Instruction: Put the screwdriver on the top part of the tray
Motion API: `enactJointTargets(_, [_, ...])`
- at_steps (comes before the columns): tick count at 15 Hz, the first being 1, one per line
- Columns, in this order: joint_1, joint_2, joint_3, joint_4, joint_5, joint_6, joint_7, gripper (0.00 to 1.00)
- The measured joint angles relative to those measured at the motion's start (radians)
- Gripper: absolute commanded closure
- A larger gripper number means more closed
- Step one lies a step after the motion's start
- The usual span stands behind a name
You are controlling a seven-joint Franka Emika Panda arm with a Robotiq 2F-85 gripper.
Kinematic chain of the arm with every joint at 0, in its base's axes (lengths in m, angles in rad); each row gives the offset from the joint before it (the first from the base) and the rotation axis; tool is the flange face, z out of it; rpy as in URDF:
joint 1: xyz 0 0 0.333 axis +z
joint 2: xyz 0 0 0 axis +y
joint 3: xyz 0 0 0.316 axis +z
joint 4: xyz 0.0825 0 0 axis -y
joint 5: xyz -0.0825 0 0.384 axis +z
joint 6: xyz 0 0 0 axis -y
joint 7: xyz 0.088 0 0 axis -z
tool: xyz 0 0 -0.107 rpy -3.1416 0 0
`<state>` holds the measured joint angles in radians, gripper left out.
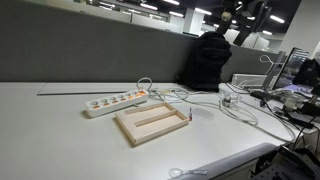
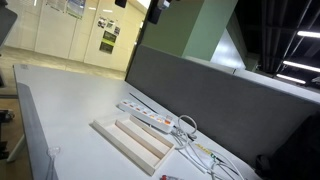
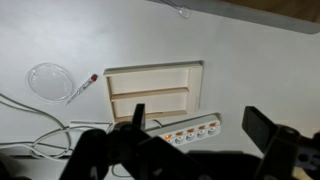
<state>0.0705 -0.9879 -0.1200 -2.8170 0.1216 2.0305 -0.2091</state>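
The task is not yet begun, as far as the pictures show. The screwdriver (image 3: pixel 82 87) lies flat on the table (image 3: pixel 240 60), just outside one short side of the tray (image 3: pixel 150 91), near it but not touching. In the wrist view it lies slanted, with the reddish handle end toward the tray. Both long sections of the tray are bare, so nothing has been placed. The claw (image 3: pixel 193 112) hangs high above the table with its two fingers standing wide apart and nothing between them. It is well apart from the screwdriver.

What is left is everything: to come down over the screwdriver, close on it, lift it, carry it over the rim and lay it in the section meant as the top one.

Around the tray there are several things. A white power strip (image 3: pixel 185 130) lies along one long side of it, just beside the rim. White cables (image 3: pixel 30 130) run over the table near the screwdriver. A clear round thing (image 3: pixel 50 80) lies on the far side of the screwdriver from the tray; it may be a lid or a loop of thin cable, as the picture is too small to tell. The shaft end of the screwdriver seems to reach its edge. In my judgement this round thing and the cables are what could disturb the grasp, because the tool is very slim and lies close to them. The way over the rim itself is free.
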Motion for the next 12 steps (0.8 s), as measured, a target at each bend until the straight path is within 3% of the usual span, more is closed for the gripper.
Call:
enactJointTargets(6, [-0.032,0.016,-0.022,0.001,0.007,0.048,0.007,0.0])
enactJointTargets(12, [-0.207,0.177,-0.061,0.0,-0.008,0.27,0.053,0.0])
